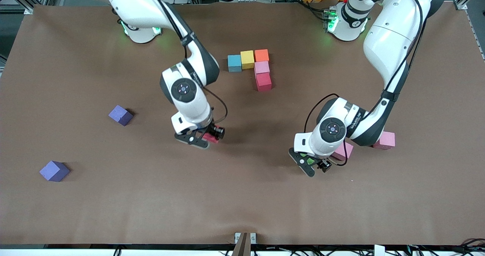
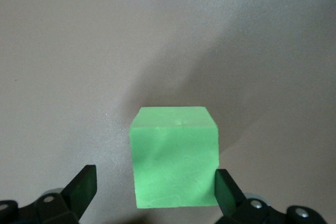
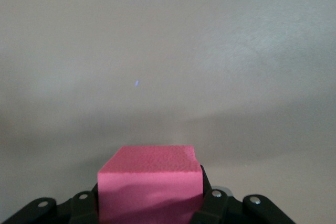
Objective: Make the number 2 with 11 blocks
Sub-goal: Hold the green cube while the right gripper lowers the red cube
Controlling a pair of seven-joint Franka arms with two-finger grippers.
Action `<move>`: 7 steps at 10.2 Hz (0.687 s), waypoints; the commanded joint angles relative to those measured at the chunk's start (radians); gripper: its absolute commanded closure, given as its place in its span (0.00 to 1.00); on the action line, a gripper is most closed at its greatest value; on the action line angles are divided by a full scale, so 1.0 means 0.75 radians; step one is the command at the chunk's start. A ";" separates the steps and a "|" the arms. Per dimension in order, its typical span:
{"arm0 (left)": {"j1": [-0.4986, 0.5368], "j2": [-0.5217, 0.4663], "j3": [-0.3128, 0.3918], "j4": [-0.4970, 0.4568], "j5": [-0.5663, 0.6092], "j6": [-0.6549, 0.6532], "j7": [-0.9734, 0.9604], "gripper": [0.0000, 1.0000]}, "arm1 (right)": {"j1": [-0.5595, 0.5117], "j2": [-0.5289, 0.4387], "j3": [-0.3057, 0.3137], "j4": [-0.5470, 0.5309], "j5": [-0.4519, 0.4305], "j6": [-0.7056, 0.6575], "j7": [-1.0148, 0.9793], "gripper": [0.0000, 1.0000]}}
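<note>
Right end effector (image 3: pixel 152 203) clamped on red block (image 3: pixel 150 182), w/ bare table (image 3: pixel 168 51) below.

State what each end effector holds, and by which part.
Right end effector: red block, clamped by two side faces. Left end effector: nothing; open around the green block.

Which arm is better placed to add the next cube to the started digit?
Right: the right gripper is shut on a red block. The left gripper is open around the green block, not gripping it.
</note>
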 commanded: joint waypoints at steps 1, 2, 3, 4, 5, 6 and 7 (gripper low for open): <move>0.009 0.002 -0.003 0.021 0.031 0.003 -0.013 0.00 | 0.023 -0.130 0.016 -0.146 -0.010 0.007 -0.324 0.37; 0.011 -0.008 -0.003 0.023 0.031 0.003 -0.011 0.00 | 0.025 -0.191 0.032 -0.203 -0.075 0.005 -0.465 0.37; 0.013 -0.010 -0.005 0.023 0.031 0.003 -0.011 0.00 | 0.029 -0.269 0.035 -0.292 -0.167 0.007 -0.618 0.37; 0.009 -0.006 -0.005 0.023 0.029 0.003 -0.015 0.00 | 0.052 -0.300 0.037 -0.326 -0.218 0.009 -0.767 0.37; 0.007 -0.006 -0.005 0.023 0.029 0.003 -0.028 0.00 | 0.076 -0.309 0.053 -0.330 -0.227 0.007 -0.866 0.38; 0.009 -0.006 -0.013 0.023 0.029 0.003 -0.030 0.00 | 0.119 -0.311 0.055 -0.330 -0.229 0.009 -0.922 0.38; 0.007 -0.008 -0.015 0.023 -0.010 0.003 -0.032 0.00 | 0.150 -0.311 0.057 -0.336 -0.251 0.009 -0.991 0.38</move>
